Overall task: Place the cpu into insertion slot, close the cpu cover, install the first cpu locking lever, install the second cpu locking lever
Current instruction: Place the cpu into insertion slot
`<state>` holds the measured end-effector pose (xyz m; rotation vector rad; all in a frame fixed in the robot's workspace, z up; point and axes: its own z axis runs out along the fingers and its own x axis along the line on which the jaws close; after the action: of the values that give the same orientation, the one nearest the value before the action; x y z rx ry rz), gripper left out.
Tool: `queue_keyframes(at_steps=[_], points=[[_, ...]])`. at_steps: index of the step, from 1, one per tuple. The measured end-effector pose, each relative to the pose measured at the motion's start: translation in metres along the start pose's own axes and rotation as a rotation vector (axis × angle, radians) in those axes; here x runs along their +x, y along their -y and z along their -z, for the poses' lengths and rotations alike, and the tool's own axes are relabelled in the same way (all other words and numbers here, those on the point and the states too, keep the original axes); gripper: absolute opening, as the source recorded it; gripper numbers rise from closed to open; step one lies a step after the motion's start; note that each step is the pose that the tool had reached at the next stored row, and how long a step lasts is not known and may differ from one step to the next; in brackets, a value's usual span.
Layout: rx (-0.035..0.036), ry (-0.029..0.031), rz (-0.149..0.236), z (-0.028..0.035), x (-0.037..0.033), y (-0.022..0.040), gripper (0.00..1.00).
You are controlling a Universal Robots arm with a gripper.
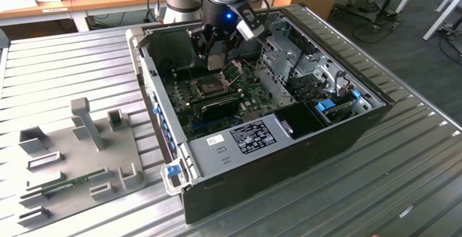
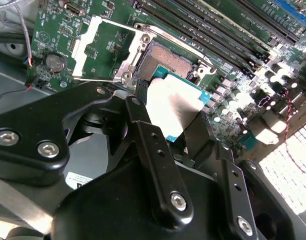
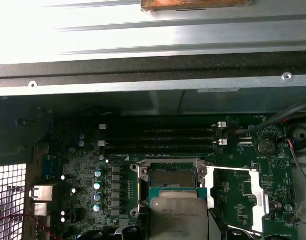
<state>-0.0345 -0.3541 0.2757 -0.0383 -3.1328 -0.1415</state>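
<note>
My gripper point(image 1: 216, 58) hangs inside the open computer case point(image 1: 361, 118), shut on the cpu point(image 2: 175, 107), a thin square chip with a dull grey metal top point(image 3: 177, 217). The black fingers point(image 2: 143, 135) clamp two opposite edges of the chip. The cpu hangs tilted just above and beside the insertion slot point(image 2: 165, 62), whose bare contact field point(image 3: 171, 176) shows past the chip's edge. The cpu cover point(image 2: 105, 47), a silvery frame with an open window, is swung open and lies to one side of the slot point(image 3: 240, 197).
Memory slots point(image 3: 157, 140) run along one side of the slot, and a coin battery point(image 3: 265, 146) with loose wires sits near the cover. A drive cage point(image 1: 289, 58) fills the case's right side. A grey fixture plate point(image 1: 79, 150) lies on the slatted table at the exterior view's left.
</note>
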Motion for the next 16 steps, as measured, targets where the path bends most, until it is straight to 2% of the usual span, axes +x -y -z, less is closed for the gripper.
queue_keyframes(at_steps=[6, 16], points=[[0.0000, 0.0021, 0.000, -0.0090, 0.0031, 0.0007, 0.54], [0.0000, 0.0021, 0.000, -0.0248, 0.0032, 0.0019, 0.54]])
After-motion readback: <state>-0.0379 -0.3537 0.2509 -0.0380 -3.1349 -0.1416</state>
